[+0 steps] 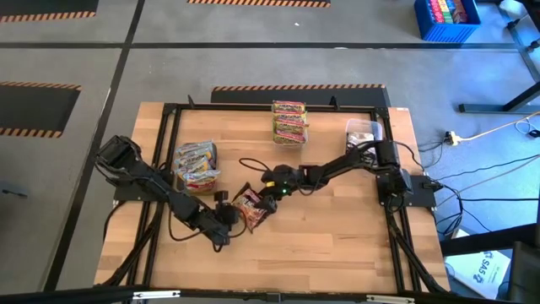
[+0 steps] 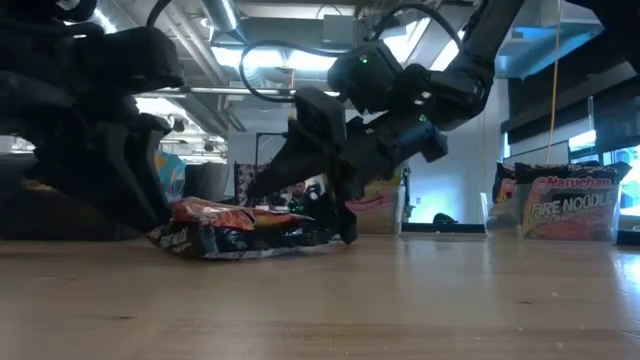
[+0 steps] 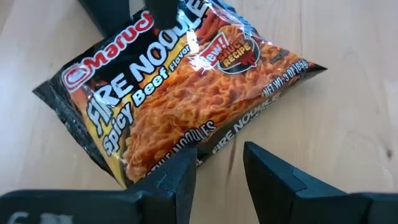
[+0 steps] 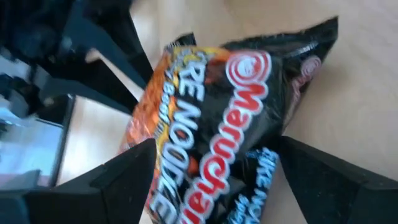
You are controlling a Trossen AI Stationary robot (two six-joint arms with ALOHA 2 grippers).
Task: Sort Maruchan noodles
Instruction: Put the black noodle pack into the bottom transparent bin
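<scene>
One dark Maruchan Fire Noodle packet (image 1: 251, 207) lies flat on the wooden table near its middle, label up (image 3: 180, 87). My left gripper (image 3: 221, 158) is open at the packet's near long edge, with one fingertip over that edge and the other over bare wood. My right gripper (image 4: 216, 146) comes from the far right, slanting down. It is wide open, with its fingers standing on either side of the packet's far end (image 2: 320, 215). In the right wrist view a dark patch with blue print (image 4: 255, 180) shows under that end. My left gripper has one fingertip (image 3: 184, 165) over the packet's near edge (image 3: 208, 138); I cannot tell whether it touches. My right gripper has one finger (image 3: 165, 11) over the label's far end (image 3: 186, 22) and the other beside the packet's corner; I cannot tell whether they touch. The packet lies on the table.
A stack of yellow-green packets (image 1: 289, 121) stands at the far middle. A heap of packets (image 1: 197, 165) lies at the left beside my left arm. A clear tub (image 1: 363, 133) at the far right holds dark packets (image 2: 570, 205). Bare wood spreads toward the near edge.
</scene>
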